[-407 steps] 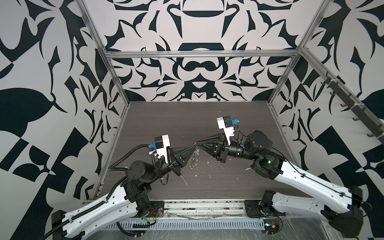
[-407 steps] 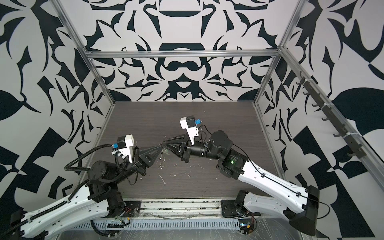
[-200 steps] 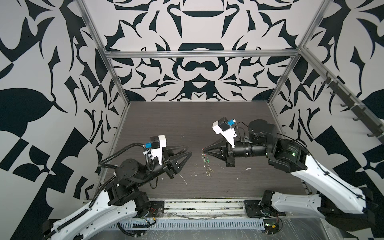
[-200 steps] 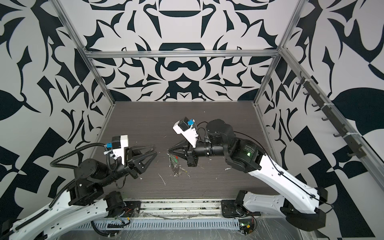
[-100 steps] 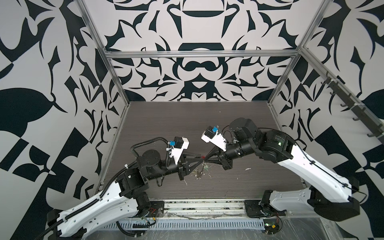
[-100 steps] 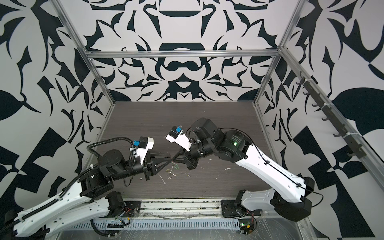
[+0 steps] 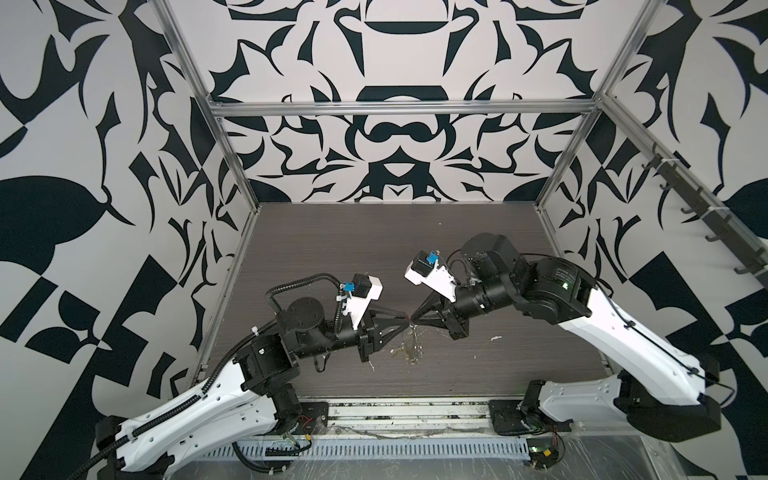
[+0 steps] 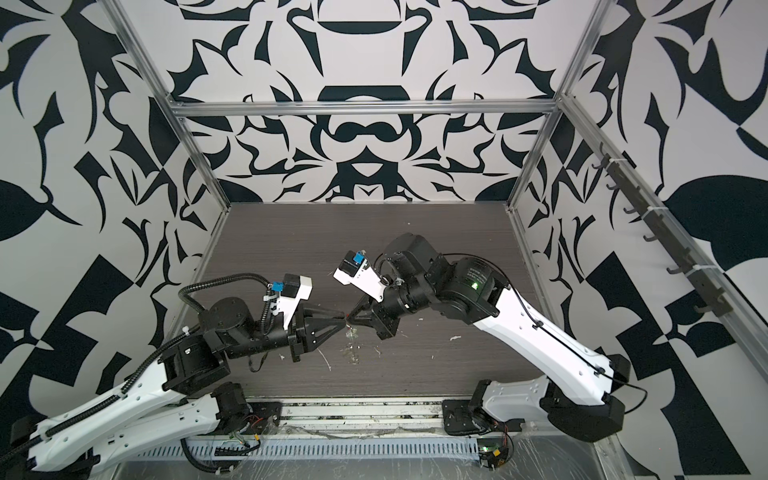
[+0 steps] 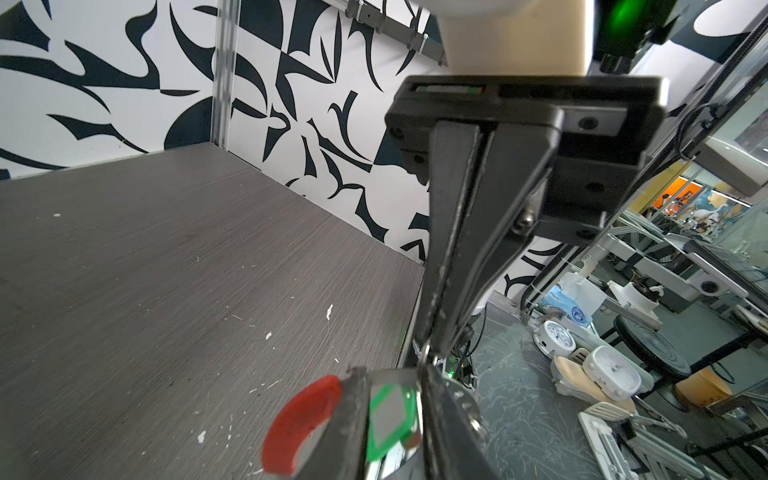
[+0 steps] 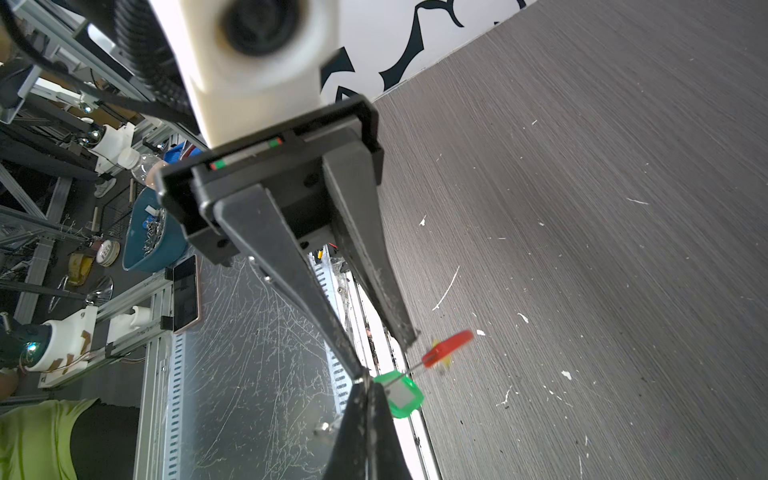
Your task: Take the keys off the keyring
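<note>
Where the two black grippers meet tip to tip above the dark grey wood-grain table (image 7: 353,249), the large thin grey wire keyring (image 10: 448,347) is held up off the surface, near the front middle in both top views. The right gripper (image 7: 416,322) is clenched. In the left wrist view its two fingers (image 9: 453,232) lie flat against each other down to the tip, where they nip a bit of thin silver-grey wire. In the right wrist view that wire runs from the pinched tip out to the keyring's curved red plastic sleeve (image 9: 303,419), which is blurred there. The left gripper (image 7: 404,320) has its jaws part way apart. Seen from the right wrist camera, one of its fingertips (image 10: 360,368) touches the right gripper's tip and the other ends just beside the red sleeve. Only background shows in the gap, so it clamps nothing that I can see. From the left wrist camera a green plastic tag (image 9: 390,419) with a pale insert shows through that gap, and the red sleeve lies just outside one finger. The small silver metal keys (image 7: 411,347) dangle beneath the meeting point, and a scrap of a yellow tag (image 10: 436,345) peeps from behind the red sleeve. I cannot tell whether the lowest key reaches the table. White flecks of debris (image 10: 446,289) dot the table nearby.
</note>
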Controlling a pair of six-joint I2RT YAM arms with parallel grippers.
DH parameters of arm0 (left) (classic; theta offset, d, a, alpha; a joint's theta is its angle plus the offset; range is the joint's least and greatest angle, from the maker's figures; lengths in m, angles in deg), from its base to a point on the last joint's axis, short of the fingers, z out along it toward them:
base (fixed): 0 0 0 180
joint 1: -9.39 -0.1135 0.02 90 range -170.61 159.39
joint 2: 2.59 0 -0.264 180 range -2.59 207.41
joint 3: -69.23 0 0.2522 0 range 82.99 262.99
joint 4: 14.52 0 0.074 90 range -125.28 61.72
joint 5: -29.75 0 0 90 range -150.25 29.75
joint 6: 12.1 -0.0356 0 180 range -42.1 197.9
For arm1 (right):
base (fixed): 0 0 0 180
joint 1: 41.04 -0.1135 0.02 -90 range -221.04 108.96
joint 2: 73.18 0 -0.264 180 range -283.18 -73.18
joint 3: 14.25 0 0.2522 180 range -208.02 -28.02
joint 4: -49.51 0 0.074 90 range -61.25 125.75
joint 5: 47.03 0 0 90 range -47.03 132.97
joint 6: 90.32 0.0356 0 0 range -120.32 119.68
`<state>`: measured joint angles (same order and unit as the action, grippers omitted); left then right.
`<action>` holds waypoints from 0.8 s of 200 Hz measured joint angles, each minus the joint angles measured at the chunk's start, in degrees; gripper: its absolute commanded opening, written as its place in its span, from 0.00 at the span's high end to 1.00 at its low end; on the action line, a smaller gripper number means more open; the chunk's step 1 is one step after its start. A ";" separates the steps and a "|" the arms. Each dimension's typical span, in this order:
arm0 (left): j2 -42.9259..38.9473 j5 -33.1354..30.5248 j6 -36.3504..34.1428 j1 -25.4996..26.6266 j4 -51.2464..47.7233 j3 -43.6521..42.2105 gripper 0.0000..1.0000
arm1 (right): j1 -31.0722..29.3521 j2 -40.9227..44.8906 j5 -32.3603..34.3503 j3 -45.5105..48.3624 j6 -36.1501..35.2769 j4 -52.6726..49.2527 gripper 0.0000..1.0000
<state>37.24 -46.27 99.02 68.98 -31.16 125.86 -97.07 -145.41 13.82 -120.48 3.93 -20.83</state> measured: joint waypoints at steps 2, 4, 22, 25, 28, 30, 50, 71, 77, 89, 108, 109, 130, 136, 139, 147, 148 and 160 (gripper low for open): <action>0.02 0.13 0.02 0.00 0.00 0.00 0.76 | 0.00 0.00 -0.02 -0.09 -0.02 -0.02 1.00; 0.04 0.20 0.07 0.00 0.00 0.00 0.76 | 0.00 -0.04 -0.07 -0.17 -0.07 -0.02 1.00; 0.04 0.81 -0.04 0.00 0.04 0.00 0.81 | 0.00 -0.37 -0.22 -0.70 -0.46 -0.26 1.00; 0.04 0.94 0.11 -0.02 0.04 0.02 0.82 | 0.00 -0.42 -0.24 -0.85 -0.57 -0.42 1.00; 0.04 1.07 -0.11 0.00 0.07 0.02 0.83 | -0.02 -0.52 -0.22 -0.96 -0.66 -0.52 1.00; 0.04 1.14 0.04 0.00 0.07 0.04 0.84 | -0.04 -0.57 -0.22 -1.07 -0.72 -0.63 1.00; 0.11 1.92 0.09 0.00 0.04 0.24 0.90 | -0.35 -1.09 -0.17 -1.64 -1.33 -1.09 1.00; 0.11 2.16 0.52 0.00 0.02 0.28 0.99 | -0.70 -1.66 -0.07 -2.34 -1.75 -1.62 1.00; 0.09 2.16 0.61 0.00 0.00 0.28 1.00 | -0.81 -1.73 0.11 -2.49 -1.84 -1.73 1.00; 0.07 2.14 0.74 0.02 0.07 0.28 1.00 | -1.09 -1.73 0.44 -2.54 -1.86 -1.75 1.00; -0.20 1.66 1.60 0.00 1.20 -0.28 1.00 | -1.33 -1.60 1.11 -2.51 -1.31 -1.07 1.00; -0.22 1.64 1.62 0.00 1.33 -0.33 1.00 | -1.33 -1.57 1.16 -2.49 -1.18 -0.96 0.99; -1.40 0.00 2.58 0.00 5.44 -2.73 1.00 | -1.44 0.00 2.23 0.15 1.38 3.50 0.82; -1.81 -0.70 2.78 0.00 6.99 -3.56 1.00 | -1.51 0.66 2.32 1.42 2.03 5.70 0.77; -2.03 -0.98 2.97 0.00 7.80 -3.93 1.00 | -1.57 1.14 2.38 2.32 3.28 7.23 0.75; -2.54 -1.99 3.26 0.04 10.40 -5.20 1.00 | -1.86 2.29 2.56 4.66 4.50 10.67 0.71; -2.58 -2.10 3.30 0.04 10.56 -5.31 1.00 | -1.88 2.40 2.58 4.87 4.46 10.99 0.70; -3.50 -3.54 3.69 0.04 13.55 -7.15 1.00 | -2.21 4.83 3.10 9.18 7.26 17.05 0.65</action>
<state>33.74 -49.81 102.72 69.03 -17.61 118.72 -99.28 -140.58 16.93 -111.30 11.19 -3.78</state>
